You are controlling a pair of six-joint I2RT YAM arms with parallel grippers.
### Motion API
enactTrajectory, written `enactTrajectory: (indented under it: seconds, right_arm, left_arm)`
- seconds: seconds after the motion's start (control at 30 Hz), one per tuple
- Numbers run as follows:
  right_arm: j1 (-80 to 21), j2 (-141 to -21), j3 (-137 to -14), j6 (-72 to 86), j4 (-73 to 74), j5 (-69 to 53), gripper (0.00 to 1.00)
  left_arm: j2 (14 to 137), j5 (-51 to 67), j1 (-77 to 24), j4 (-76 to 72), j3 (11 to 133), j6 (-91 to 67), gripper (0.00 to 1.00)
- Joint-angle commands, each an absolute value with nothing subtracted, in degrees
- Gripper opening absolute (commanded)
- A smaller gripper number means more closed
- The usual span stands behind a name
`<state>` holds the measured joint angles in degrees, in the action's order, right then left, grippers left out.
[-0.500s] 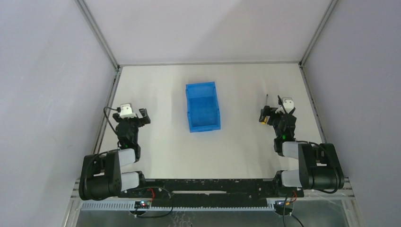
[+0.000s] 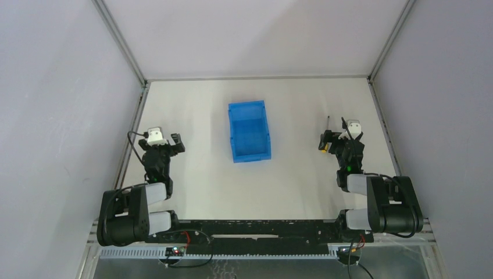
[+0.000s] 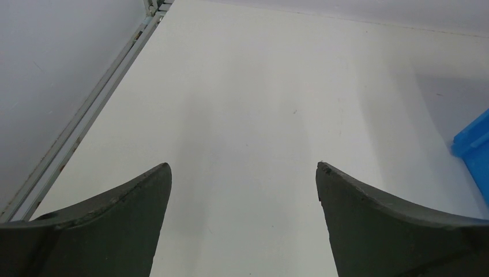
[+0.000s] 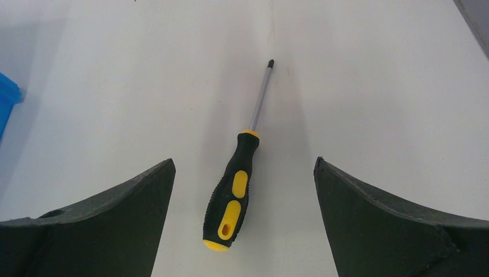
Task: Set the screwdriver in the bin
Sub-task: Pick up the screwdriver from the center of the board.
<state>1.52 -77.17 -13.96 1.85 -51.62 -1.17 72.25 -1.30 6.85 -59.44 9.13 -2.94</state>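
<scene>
Two grippers stood with their fingers spread wide, and neither had hold of anything. On the right, the right gripper (image 4: 243,160) hung low over the table (image 2: 290,174) close to its right edge, about halfway between the near and far edges. The screwdriver (image 4: 244,151) lay flat on the table directly under it, in the gap between the two dark fingers and clear of both. Its black and yellow handle was toward the near edge, and its thin shaft ran on toward the far edge, leaning slightly to the right. From above, only the shaft and a bit of yellow handle showed past the wrist.

The bin (image 2: 247,106) sat on the table around the middle between the left and right edges, somewhat nearer the far edge than the near one. Its long sides ran from near to far, and nothing could be seen inside it. It was well apart from the screwdriver, off to that tool's left. A sliver of blue showed at the left margin of the right wrist view.

Over by the left edge of the table, the left gripper (image 3: 243,164) was poised above bare white surface with only table between its fingers. One blue corner of the bin showed at the right margin of its view.
</scene>
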Motion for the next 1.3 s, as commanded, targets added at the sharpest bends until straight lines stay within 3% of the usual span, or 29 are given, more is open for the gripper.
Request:
enactTrajectory:
  seconds: [0.0, 0.4, 0.9, 1.27]
  right_arm:
    - [1.9, -77.5, -15.3, 2.9, -53.2, -1.4, 1.00]
    - [1.7, -77.2, -15.7, 3.0, -52.2, -0.5, 1.00]
    - [0.3, -71.4, -29.6, 0.8, -27.3, 2.0, 1.00]
    - [1.0, -69.0, -47.6, 3.3, -4.8, 2.9, 1.00]
  left_arm:
    - [71.8, -1.7, 6.4, -62.5, 9.8, -1.7, 1.00]
    - [71.8, -1.6, 6.5, -62.5, 9.8, -1.7, 1.00]
    - [71.8, -1.4, 6.7, -62.5, 9.8, -1.8, 1.00]
    - [71.7, -0.9, 6.9, -62.5, 9.6, -1.9, 1.00]
